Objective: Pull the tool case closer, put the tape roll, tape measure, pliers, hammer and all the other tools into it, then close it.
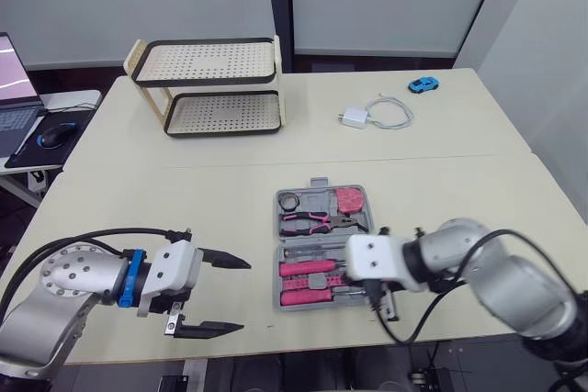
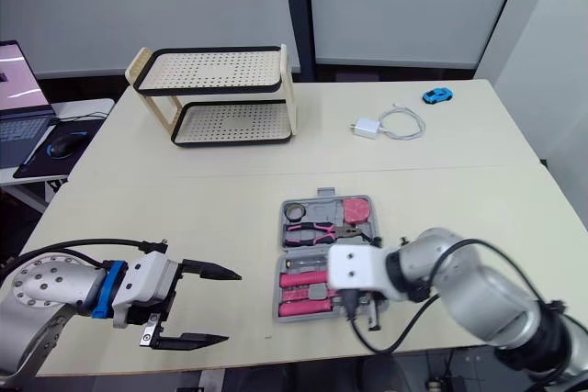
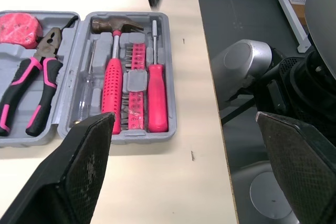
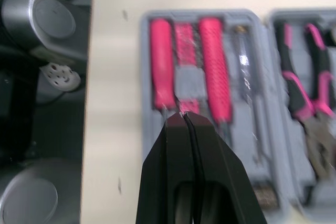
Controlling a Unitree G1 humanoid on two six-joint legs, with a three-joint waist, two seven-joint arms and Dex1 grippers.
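Both halves of tool case (image 1: 323,247) lie open, hinge running left-right. Right fingers (image 4: 178,171) pressed together over near half. Left fingers (image 1: 225,261) spread wide, farther off to its left.

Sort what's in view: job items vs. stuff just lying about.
Job: case, lying open, with pliers, hammer, screwdriver, bits, tape measure and tape roll in it.

Lying about: rack, charger, cable, toy car, laptop, mouse.
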